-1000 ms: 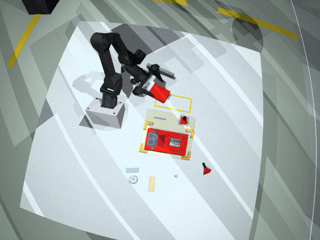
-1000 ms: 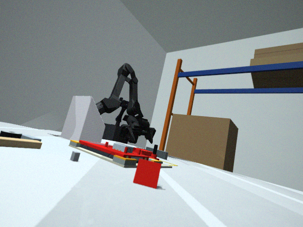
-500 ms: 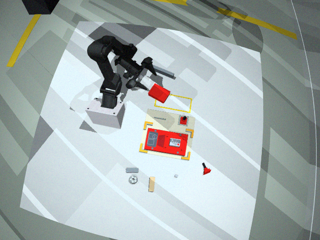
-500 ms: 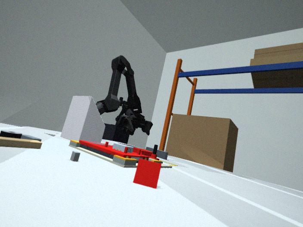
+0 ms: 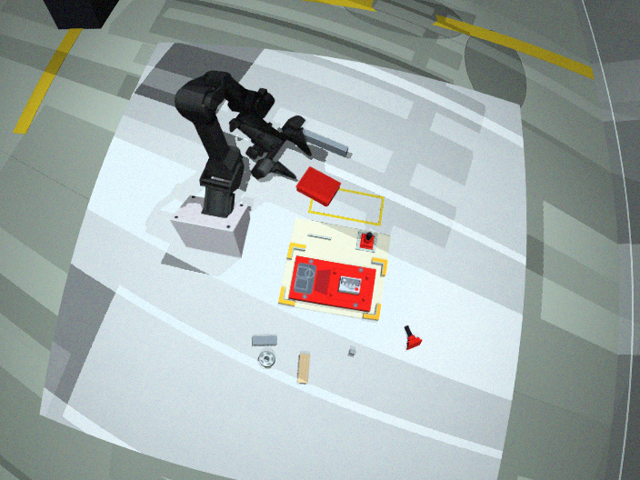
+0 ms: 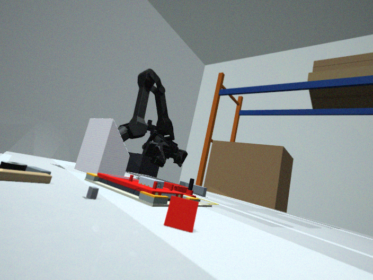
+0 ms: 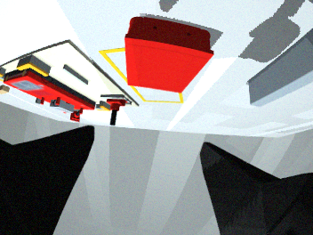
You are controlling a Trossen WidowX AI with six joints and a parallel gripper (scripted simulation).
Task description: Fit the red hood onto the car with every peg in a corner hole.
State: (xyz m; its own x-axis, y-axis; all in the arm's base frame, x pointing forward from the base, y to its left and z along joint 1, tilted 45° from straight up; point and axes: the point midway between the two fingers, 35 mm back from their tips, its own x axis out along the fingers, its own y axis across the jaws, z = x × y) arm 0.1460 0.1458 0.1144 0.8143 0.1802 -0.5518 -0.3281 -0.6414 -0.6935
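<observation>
From the top, the claw (image 5: 304, 167) is spread, holding nothing; the hood (image 5: 318, 185) lies just beyond its fingertips, apart from the car (image 5: 330, 283).

From the exterior, the claw (image 6: 171, 165) hangs above the worktop (image 6: 126, 235).

At the wrist, the hood (image 7: 166, 64) sits ahead of the spread claw (image 7: 148, 141), over part of the yellow outline (image 7: 162, 101).

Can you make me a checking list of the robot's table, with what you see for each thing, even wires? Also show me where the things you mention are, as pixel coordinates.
Surface: pale table, patchy light and shadow; yellow outline (image 5: 381, 210) (image 7: 116, 65) marked on it.
Job's things: red hood (image 5: 317, 185) (image 7: 166, 64) off the car, partly over the outline; chassis (image 5: 330, 295) (image 6: 120, 182) in its jig, engine block (image 5: 349, 285) (image 6: 151, 182) on it.
Clutter: wooden block (image 5: 303, 367) (image 6: 25, 175), wheel-like disc (image 5: 269, 361), grey bar (image 5: 328, 143) (image 7: 281, 73).
Tool (image 5: 304, 167) (image 7: 148, 141): open, holding nothing.
Cables: nothing seen.
Surroundings: rack (image 6: 211, 126), big brown box (image 6: 243, 171).
</observation>
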